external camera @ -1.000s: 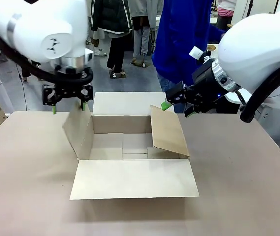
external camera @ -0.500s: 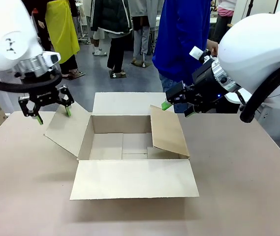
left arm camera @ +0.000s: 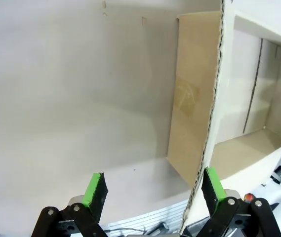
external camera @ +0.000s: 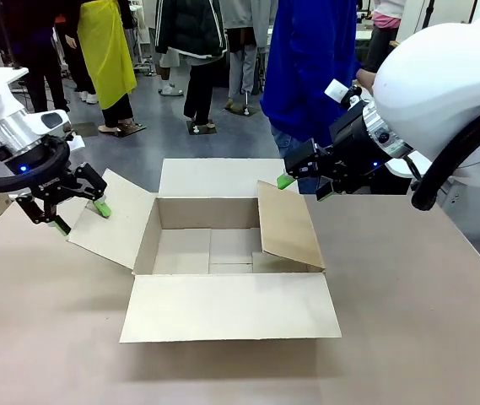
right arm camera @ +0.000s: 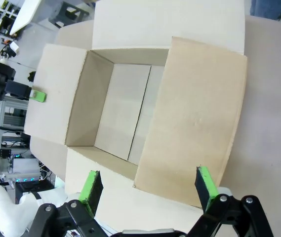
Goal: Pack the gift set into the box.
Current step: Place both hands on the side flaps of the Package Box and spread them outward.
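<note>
The box point(external camera: 180, 251) sits mid-table, mouth up, all four flaps unfolded. The far flap point(external camera: 214, 177) lies back flat at 12 o'clock and the near flap point(external camera: 231, 308) sticks out above the table point(external camera: 417, 295) at 6 o'clock.

At 9 o'clock the left flap point(external camera: 113, 221) splays outward on a slant, and there's the left gripper point(external camera: 82, 218), jaws wide apart, straddling that flap's outer edge. In the left wrist view the raw corrugated edge runs up between the fingers, tight against one green pad point(left arm camera: 212, 183); I can't tell whether it actually touches. The other pad has bare tabletop beyond it.

Over at 3 o'clock, the right flap point(external camera: 290, 228) leans inward, overhanging part of the opening and narrowing it. The right gripper point(external camera: 304, 187) hovers above that flap's far top corner, fingers spread, holding nothing.

A person point(external camera: 311, 67) in blue stands close behind it at 12 o'clock. Broad tabletop runs out at 3 and 6 o'clock.
</note>
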`<state>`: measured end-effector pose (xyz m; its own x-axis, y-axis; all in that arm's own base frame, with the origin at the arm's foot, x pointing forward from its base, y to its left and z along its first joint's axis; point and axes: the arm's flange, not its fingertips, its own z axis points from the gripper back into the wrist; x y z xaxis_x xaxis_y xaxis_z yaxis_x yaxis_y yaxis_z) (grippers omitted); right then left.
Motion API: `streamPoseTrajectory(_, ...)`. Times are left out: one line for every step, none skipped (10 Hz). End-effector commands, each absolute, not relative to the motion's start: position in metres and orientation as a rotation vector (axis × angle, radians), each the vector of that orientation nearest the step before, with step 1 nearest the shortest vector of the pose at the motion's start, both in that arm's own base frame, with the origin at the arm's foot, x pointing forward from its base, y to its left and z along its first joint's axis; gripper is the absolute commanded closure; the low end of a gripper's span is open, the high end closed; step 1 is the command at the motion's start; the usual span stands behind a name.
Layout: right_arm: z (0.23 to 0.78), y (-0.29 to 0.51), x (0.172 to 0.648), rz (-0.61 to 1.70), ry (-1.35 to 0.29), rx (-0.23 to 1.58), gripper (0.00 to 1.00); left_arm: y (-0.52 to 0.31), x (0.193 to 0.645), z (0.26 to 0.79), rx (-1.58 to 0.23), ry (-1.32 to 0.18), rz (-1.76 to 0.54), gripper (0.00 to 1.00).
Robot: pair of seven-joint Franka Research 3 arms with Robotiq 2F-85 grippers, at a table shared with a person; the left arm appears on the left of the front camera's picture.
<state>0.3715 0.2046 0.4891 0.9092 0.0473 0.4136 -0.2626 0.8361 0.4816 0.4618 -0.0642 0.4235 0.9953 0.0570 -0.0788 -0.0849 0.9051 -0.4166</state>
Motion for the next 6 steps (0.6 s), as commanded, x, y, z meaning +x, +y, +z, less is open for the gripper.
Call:
streamPoseTrajectory(0.49,0.205,0.372,0.169,-0.395,0.561,0.0,-0.079,0.461,0.429,-0.39,0.051,0.116,0.0)
streamPoseTrajectory(0.49,0.205,0.372,0.169,-0.395,0.561,0.0,-0.079,0.461,0.429,-0.39,0.051,0.116,0.0)
streamPoseTrajectory(0.49,0.205,0.372,0.169,-0.395,0.561,0.0,-0.079,0.461,0.429,-0.39,0.051,0.116,0.0)
streamPoseTrajectory(0.489,0.205,0.372,0.169,-0.401,0.56,0.0,-0.079,0.461,0.429,-0.39,0.051,0.116,0.0)
streamPoseTrajectory(0.487,0.261,0.4,0.151,-0.375,0.341,0.0,-0.079,0.461,0.429,-0.39,0.051,0.116,0.0)
streamPoseTrajectory(0.479,0.309,0.42,0.187,-0.333,0.243,0.0,-0.079,0.461,0.429,-0.39,0.051,0.116,0.0)
